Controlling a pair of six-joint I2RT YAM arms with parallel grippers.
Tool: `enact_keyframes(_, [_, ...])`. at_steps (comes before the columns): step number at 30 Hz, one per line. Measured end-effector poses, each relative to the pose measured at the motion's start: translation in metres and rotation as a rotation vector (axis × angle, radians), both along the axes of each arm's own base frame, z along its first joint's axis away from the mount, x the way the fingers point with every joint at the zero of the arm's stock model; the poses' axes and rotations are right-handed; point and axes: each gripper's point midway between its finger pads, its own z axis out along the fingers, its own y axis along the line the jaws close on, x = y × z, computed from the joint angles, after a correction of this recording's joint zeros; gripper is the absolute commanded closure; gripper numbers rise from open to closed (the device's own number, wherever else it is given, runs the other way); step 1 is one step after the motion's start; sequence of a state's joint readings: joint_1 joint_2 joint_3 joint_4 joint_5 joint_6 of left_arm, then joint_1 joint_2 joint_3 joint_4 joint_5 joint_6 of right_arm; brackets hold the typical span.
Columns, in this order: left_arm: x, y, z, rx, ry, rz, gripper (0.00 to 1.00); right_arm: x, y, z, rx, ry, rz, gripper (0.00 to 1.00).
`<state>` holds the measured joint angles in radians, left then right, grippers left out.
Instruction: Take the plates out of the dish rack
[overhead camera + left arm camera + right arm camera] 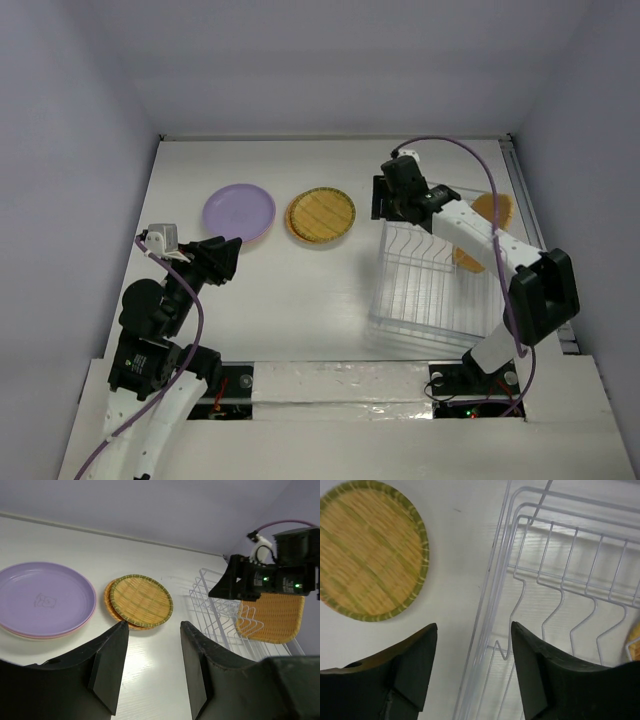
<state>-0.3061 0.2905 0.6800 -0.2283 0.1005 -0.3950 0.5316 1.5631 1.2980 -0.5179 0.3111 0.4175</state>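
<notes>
A lavender plate [238, 211] lies on a pink one at the back left; it also shows in the left wrist view [42, 597]. Two orange-brown woven round plates [320, 215] are stacked beside it, and show in the wrist views [140, 601] [367, 550]. The clear wire dish rack [430, 285] [220, 615] [560, 580] stands at the right. A squarish orange woven plate [492, 212] [272, 617] stands upright at its far right end, partly hidden by the right arm. My right gripper [385, 208] [474, 627] is open and empty over the rack's left rim. My left gripper [230, 260] [152, 625] is open and empty, above the table near the lavender plate.
Grey walls close the table [300, 300] at the back and on both sides. A metal rail [520, 180] runs along the right edge. The right arm's purple cable [470, 150] arcs above the rack.
</notes>
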Motion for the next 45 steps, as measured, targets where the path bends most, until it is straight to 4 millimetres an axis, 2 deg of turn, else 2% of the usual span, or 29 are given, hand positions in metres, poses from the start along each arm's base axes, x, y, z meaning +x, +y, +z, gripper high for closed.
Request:
enact_keyframes(4, [0.0,0.0,0.0,0.001,0.001,0.0,0.57,0.003,0.001,-0.038,-0.07,0.085,0.024,0.59])
enact_keyframes(6, [0.0,0.0,0.0,0.0,0.001,0.0,0.57,0.005,0.002,-0.053,-0.096,0.117,0.033,0.74])
enact_keyframes(7, [0.0,0.0,0.0,0.0,0.001,0.0,0.57,0.006,0.002,-0.06,-0.111,0.131,0.042,0.78])
enact_keyframes(9, [0.0,0.0,0.0,0.0,0.001,0.001,0.57,0.009,0.003,-0.063,-0.127,0.139,0.05,0.91])
enact_keyframes(12, [0.0,0.0,0.0,0.0,0.001,0.001,0.57,0.012,0.0,-0.062,-0.126,0.143,0.02,1.0])
enact_keyframes(16, [0.0,0.0,0.0,0.001,0.002,0.001,0.57,0.02,-0.016,-0.06,-0.174,0.138,0.03,1.0])
enact_keyframes(21, [0.0,0.0,0.0,0.001,0.002,0.001,0.57,0.042,-0.033,-0.058,-0.215,0.13,0.06,1.0])
enact_keyframes(29, [0.001,0.0,-0.001,0.001,0.003,0.001,0.57,0.063,-0.03,-0.059,-0.171,0.121,-0.002,0.99])
enact_keyframes(32, [0.001,0.0,-0.001,0.002,0.004,0.002,0.57,0.075,-0.025,-0.059,-0.152,0.113,-0.025,0.93])
enact_keyframes(35, [0.001,0.0,-0.001,0.002,0.004,0.002,0.57,0.088,-0.018,-0.057,-0.129,0.099,-0.04,0.62])
enact_keyframes(36, [0.001,0.0,-0.001,0.002,0.004,0.002,0.57,0.09,-0.017,-0.055,-0.12,0.094,-0.044,0.4])
enact_keyframes(39, [0.001,0.0,-0.001,0.001,0.005,0.003,0.57,0.098,-0.01,-0.042,-0.073,0.059,-0.042,0.15])
enact_keyframes(40, [0.001,0.0,-0.001,0.002,0.005,0.003,0.57,0.099,-0.008,-0.035,-0.059,0.043,-0.042,0.13])
enact_keyframes(42, [0.001,0.0,-0.001,0.001,0.005,0.003,0.57,0.097,-0.008,-0.017,-0.04,0.011,-0.037,0.13])
enact_keyframes(44, [0.001,0.0,-0.001,0.001,0.004,0.003,0.57,0.092,-0.011,0.017,-0.01,-0.057,-0.04,0.2])
enact_keyframes(45, [0.001,0.0,-0.001,0.001,0.005,0.003,0.57,0.087,-0.015,0.035,0.004,-0.091,-0.043,0.41])
